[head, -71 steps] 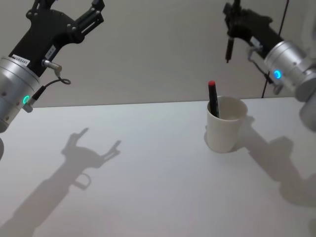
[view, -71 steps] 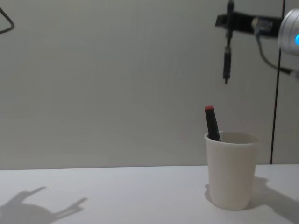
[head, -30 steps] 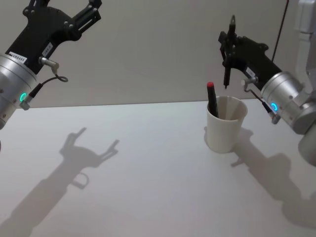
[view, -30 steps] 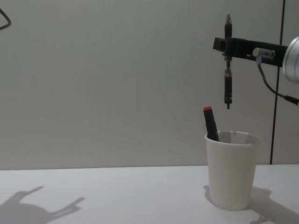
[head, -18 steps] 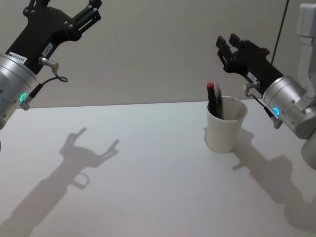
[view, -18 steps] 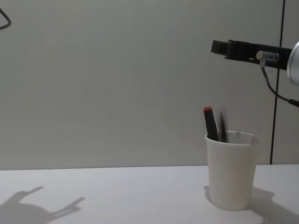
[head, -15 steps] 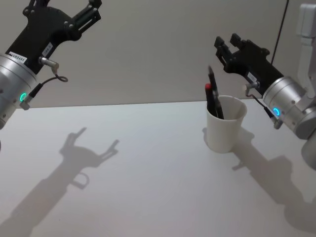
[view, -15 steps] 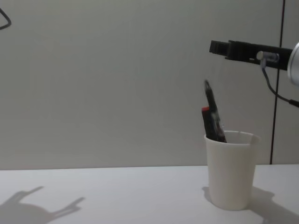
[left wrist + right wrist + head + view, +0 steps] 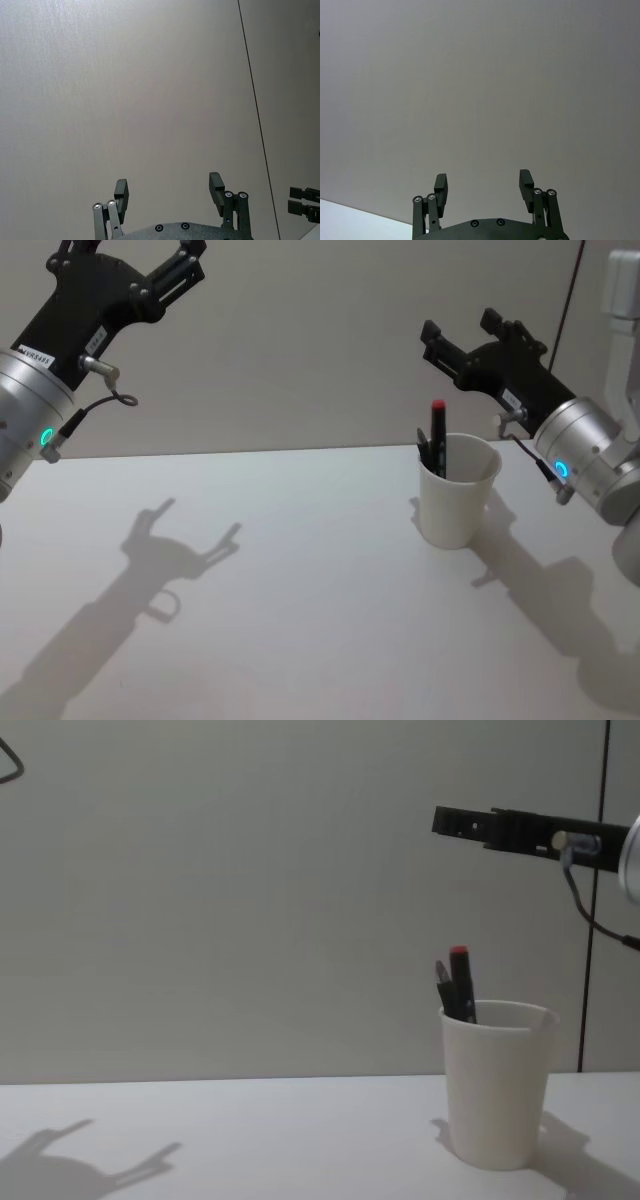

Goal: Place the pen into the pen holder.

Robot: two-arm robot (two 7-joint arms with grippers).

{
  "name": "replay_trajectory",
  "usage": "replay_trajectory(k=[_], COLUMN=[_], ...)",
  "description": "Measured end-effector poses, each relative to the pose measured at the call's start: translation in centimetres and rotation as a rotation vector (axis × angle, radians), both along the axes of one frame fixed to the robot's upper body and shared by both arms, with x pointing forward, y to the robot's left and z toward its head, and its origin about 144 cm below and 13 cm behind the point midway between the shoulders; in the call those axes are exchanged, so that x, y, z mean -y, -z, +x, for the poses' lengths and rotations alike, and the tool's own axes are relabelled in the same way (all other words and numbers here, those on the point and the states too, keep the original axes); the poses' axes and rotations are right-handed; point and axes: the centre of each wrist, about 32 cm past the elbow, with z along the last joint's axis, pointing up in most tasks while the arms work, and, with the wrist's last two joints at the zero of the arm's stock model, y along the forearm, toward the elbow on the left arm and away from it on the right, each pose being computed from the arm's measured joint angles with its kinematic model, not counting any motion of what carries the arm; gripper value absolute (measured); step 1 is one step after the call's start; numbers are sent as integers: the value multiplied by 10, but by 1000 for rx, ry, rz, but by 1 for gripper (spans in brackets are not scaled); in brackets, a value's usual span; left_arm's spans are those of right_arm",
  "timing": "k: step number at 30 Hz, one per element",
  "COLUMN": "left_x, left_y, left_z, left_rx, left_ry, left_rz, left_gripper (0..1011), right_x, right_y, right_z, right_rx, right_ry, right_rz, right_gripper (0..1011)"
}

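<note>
White paper cup [image 9: 456, 495] upright on the table [image 9: 300, 620], black pen [image 9: 443, 988] inside it leaning on the rim beside a red-capped marker [image 9: 438, 438], right gripper [image 9: 468, 343] spread wide and empty above the cup, left gripper [image 9: 130, 255] raised far off to the left, fingers apart, holding nothing

head: high, looking down | chest: low, side-on | both share pen holder [image 9: 457, 490] | wrists face wall [image 9: 150, 90]

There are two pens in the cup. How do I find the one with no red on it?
Find the white table, then the white paper cup standing on its right side, below the right hand, which is open. Two dark pens poke out at the cup's left rim. The plain pen is the shorter one, just left of the red-tipped pen.
</note>
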Motion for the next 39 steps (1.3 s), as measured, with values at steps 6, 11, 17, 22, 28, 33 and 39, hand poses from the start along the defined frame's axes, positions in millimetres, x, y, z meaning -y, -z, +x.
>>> replay_trajectory(k=[6, 11, 17, 22, 28, 33, 39], left_x=[0, 0, 0, 0, 0, 4, 18], left_y=[0, 0, 0, 0, 0, 5, 24], left_z=[0, 0, 0, 0, 0, 1, 4], left_rx=[0, 0, 0, 0, 0, -12, -59], left_ry=[0, 0, 0, 0, 0, -5, -21], left_rz=[0, 0, 0, 0, 0, 7, 39], left_gripper=[1001, 1001, 1001, 1001, 1001, 1001, 1001], right_x=[0, 0, 0, 0, 0, 1, 5], right_y=[0, 0, 0, 0, 0, 3, 12], right_z=[-1, -1, -1, -1, -1, -3, -10], right_rx=[-1, -1, -2, -2, -2, -3, -5], right_ry=[0, 0, 0, 0, -1, 3, 20], right_rz=[0, 0, -1, -1, -1, -4, -14], right_gripper=[1001, 1001, 1001, 1002, 1001, 1001, 1001])
